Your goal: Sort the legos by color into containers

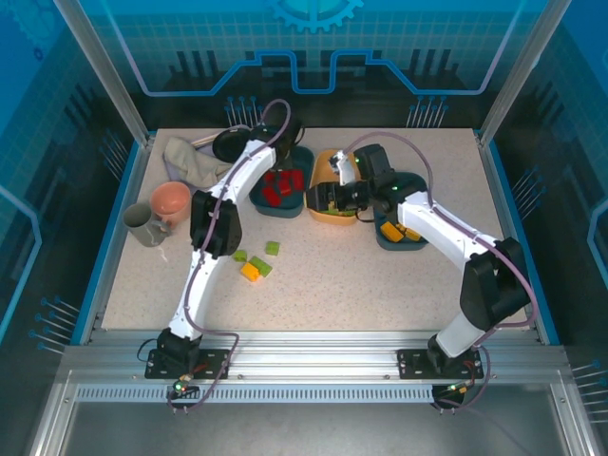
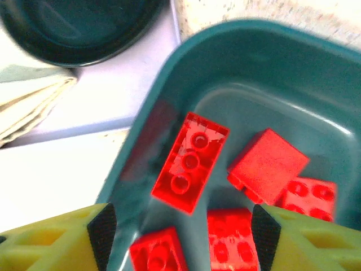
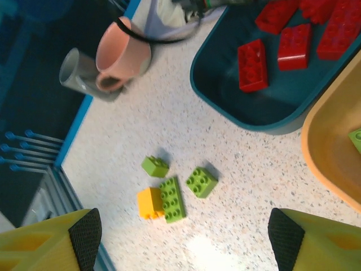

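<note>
Your left claw (image 2: 183,234) is open. Its two yellow fingers (image 2: 51,243) stand apart and hold nothing. It hangs just over the left teal tub (image 2: 242,51), which is smooth, shiny plastic with round corners. Five red bricks (image 2: 268,164) lie inside, hard and bumpy on top. The long one lies tilted by the tub's wall. Room is tight here: the wall curves in close on one side, and just past it sit the round black pan (image 2: 73,28) and a soft folded cloth (image 2: 28,107).

Your right claw (image 3: 185,243) is open wide and holds nothing. From above, you see it at the yellow tub (image 3: 327,147), which sits just beside the left teal tub. Some green bricks show inside it.

Out on the table (image 1: 380,285), three green bricks (image 3: 201,182) and one yellow brick (image 3: 148,203) lie in a close bunch. The yellow brick touches the long green one. The table is flat and speckled, and there is lots of bare room all around the bunch.

Near the table's blue left edge (image 3: 73,135), a pink mug (image 3: 121,53) leans on a grey cup (image 3: 79,76).

The right teal tub (image 1: 389,245) sits at the other side of the yellow tub, with yellow bricks in it.
</note>
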